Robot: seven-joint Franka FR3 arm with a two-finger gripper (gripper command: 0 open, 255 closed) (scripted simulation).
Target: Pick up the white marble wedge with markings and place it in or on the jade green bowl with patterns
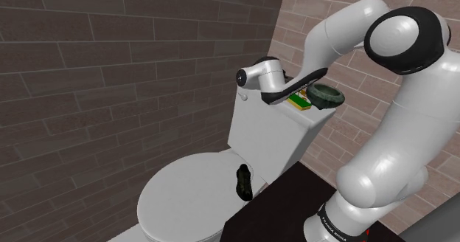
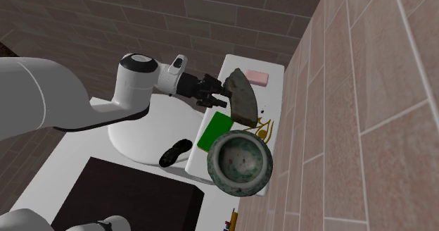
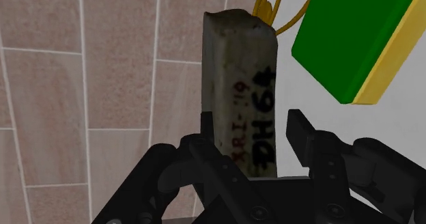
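My gripper [image 2: 219, 91] is open around the pale wedge [image 2: 243, 99], its black markings facing my wrist camera, and the wedge rests on the toilet tank lid [image 2: 276, 99]. Second exterior view: green bowl [image 2: 243, 165] on the lid at 6 o'clock from the wedge, green block [image 2: 213, 132] at 7 o'clock.

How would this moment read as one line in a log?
claw: open at off-white marked stone wedge | target: patterned green bowl | status: wedge not yet placed
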